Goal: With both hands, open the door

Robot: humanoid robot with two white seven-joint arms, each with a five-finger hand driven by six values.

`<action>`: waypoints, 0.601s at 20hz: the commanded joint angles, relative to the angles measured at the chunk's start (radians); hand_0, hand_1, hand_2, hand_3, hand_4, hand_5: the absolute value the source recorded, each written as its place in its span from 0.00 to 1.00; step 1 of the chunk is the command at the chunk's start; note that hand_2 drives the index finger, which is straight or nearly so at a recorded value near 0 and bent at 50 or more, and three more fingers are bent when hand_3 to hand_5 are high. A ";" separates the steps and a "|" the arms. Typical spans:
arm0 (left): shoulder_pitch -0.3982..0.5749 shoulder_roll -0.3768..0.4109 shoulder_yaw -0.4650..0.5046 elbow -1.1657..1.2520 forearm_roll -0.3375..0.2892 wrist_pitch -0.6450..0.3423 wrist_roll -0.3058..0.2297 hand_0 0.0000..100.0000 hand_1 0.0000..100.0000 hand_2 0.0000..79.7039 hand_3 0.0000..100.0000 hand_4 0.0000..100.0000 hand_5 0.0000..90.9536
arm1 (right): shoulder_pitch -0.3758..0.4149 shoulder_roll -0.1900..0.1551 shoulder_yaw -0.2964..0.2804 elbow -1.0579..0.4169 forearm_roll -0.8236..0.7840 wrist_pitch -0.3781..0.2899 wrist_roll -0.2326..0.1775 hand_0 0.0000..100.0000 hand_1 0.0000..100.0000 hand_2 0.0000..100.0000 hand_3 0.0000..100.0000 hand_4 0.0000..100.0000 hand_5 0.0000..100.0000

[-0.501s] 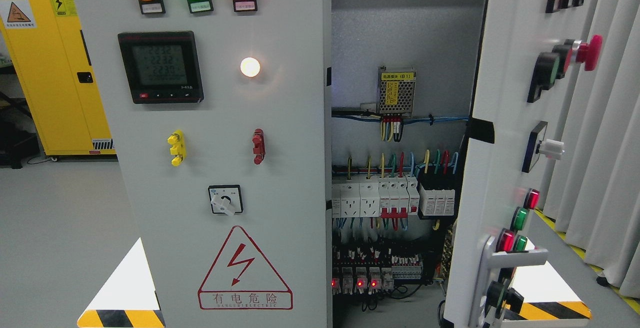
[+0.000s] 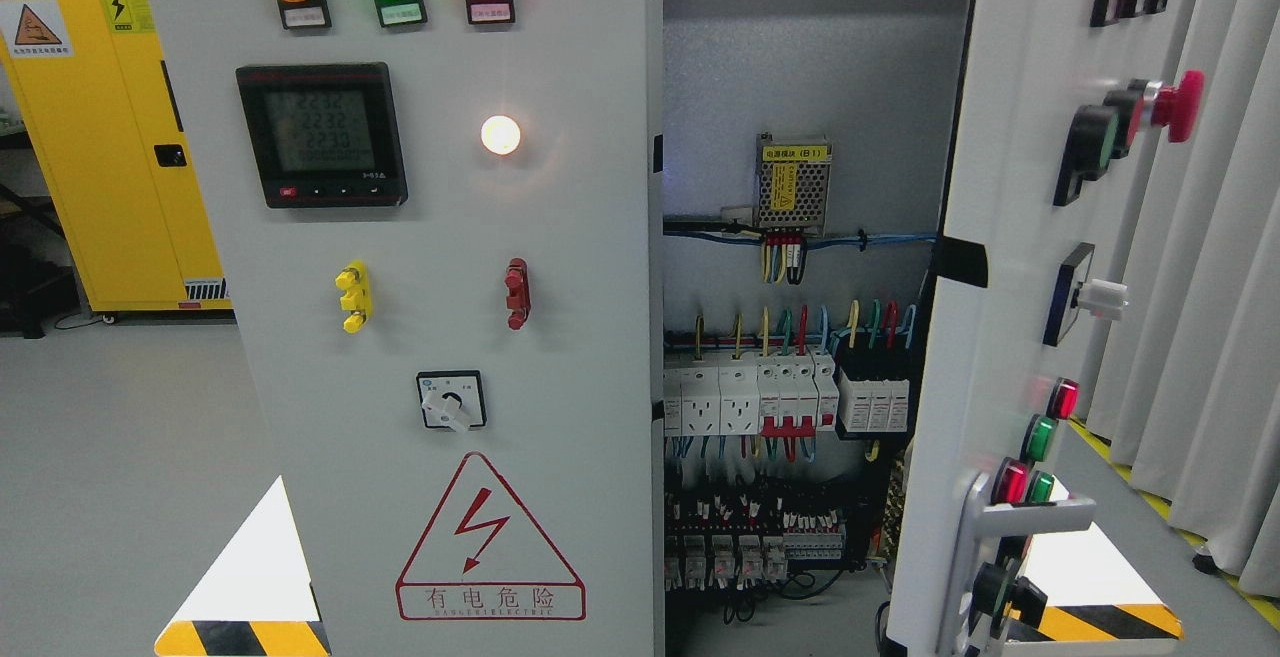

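Observation:
A grey electrical cabinet fills the head view. Its left door (image 2: pixel 580 237) is closed and carries four indicator lamps, a digital meter (image 2: pixel 321 134), a rotary switch (image 2: pixel 451 400) and a red shock-warning triangle (image 2: pixel 489 540). The right door (image 2: pixel 985 187) stands swung outward, seen almost edge-on, with push buttons, a red mushroom button (image 2: pixel 1178 105) and a grey handle (image 2: pixel 1030 517) low down. Between the doors the interior (image 2: pixel 800 67) shows a power supply, coloured wires and rows of breakers (image 2: pixel 790 397). Neither of my hands or arms shows in the picture.
A yellow safety cabinet (image 2: pixel 100 137) stands at the far left on the grey floor. Grey curtains (image 2: pixel 1220 287) hang right of the open door. White triangular shapes with yellow-black stripes sit at the lower left (image 2: pixel 250 587) and lower right (image 2: pixel 1090 582).
Doors and camera have not moved. The small red lights on the lowest row of modules inside the cabinet have gone out.

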 commanded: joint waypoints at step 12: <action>0.296 0.075 0.206 -1.054 0.030 -0.007 -0.280 0.00 0.00 0.00 0.00 0.00 0.00 | 0.001 -0.027 0.000 0.000 0.000 0.001 0.000 0.20 0.12 0.00 0.00 0.00 0.00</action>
